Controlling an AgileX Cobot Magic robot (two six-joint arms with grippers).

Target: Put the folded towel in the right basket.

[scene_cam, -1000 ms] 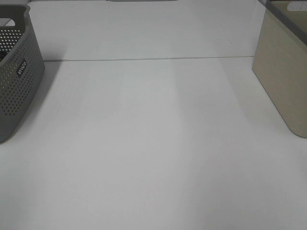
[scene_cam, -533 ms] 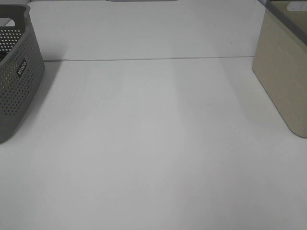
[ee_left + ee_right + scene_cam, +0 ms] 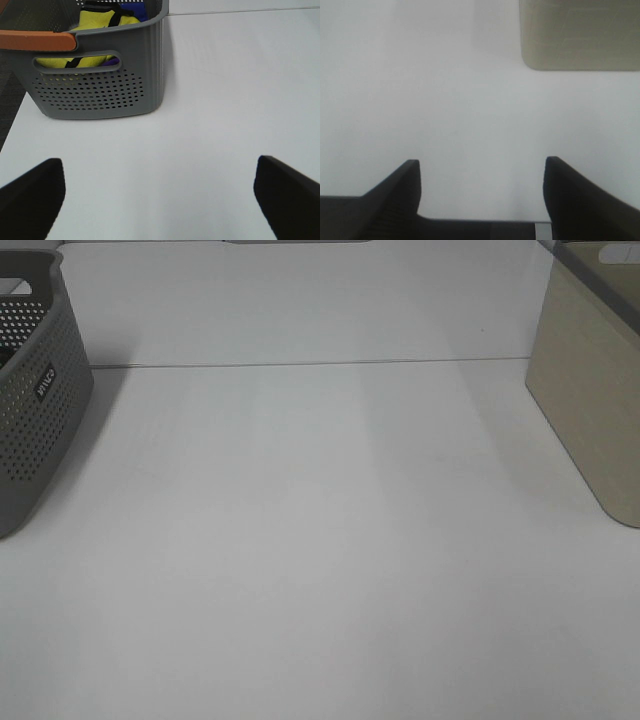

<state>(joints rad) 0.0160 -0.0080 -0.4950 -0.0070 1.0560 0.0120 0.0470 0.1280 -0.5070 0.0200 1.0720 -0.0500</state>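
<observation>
The right basket [image 3: 590, 390] is beige and stands at the table's right edge; it also shows in the right wrist view [image 3: 580, 35]. The grey perforated left basket [image 3: 30, 410] stands at the left edge. In the left wrist view this basket [image 3: 100, 92] holds yellow cloth [image 3: 100, 20] with black trim and some blue-purple cloth. I cannot tell whether that is the folded towel. No towel lies on the table. My left gripper [image 3: 159, 165] is open and empty in front of the grey basket. My right gripper [image 3: 481, 164] is open and empty, short of the beige basket. Neither gripper shows in the exterior view.
The white table [image 3: 320, 540] has a seam line [image 3: 300, 364] across its back part. An orange bar [image 3: 35, 40] lies along the grey basket's near rim. The table's left edge and dark floor [image 3: 7, 90] show beside the grey basket.
</observation>
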